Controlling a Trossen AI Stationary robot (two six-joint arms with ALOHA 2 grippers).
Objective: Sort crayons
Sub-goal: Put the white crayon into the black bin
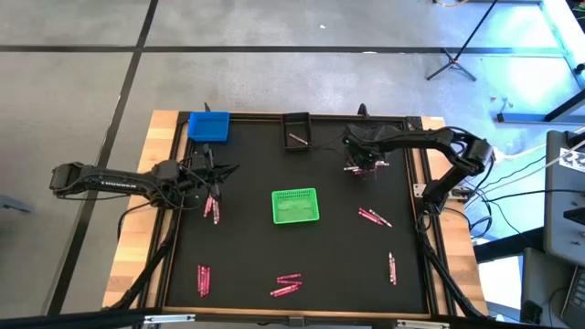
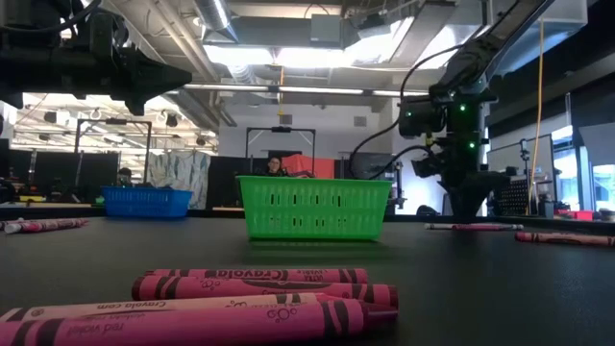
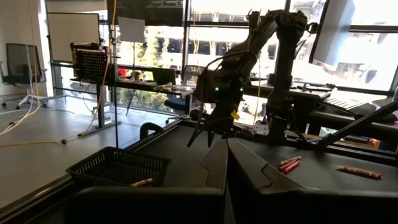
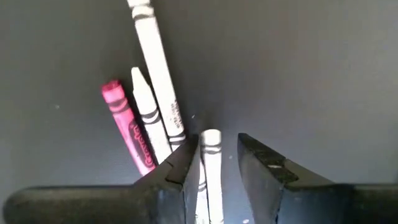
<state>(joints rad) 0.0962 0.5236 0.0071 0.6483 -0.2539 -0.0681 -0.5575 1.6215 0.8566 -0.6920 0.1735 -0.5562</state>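
Pink crayons lie scattered on the black mat: (image 1: 211,207), (image 1: 203,281), (image 1: 286,286), (image 1: 375,217), (image 1: 392,268). At the far right my right gripper (image 1: 364,164) points down over a small cluster. In its wrist view its fingers stand open (image 4: 217,177) on either side of a white crayon (image 4: 211,149) lying on the mat, with a gap showing on one side. Beside that one lie two more white crayons (image 4: 155,68), (image 4: 148,115) and a pink one (image 4: 127,127). My left gripper (image 3: 225,168) waits shut above the mat's left side (image 1: 212,174).
The blue bin (image 1: 208,125) stands at the far left and the black bin (image 1: 297,131), holding one crayon, at the far middle. The green bin (image 1: 295,206) is at the mat's centre. A wooden frame (image 1: 163,201) edges the mat.
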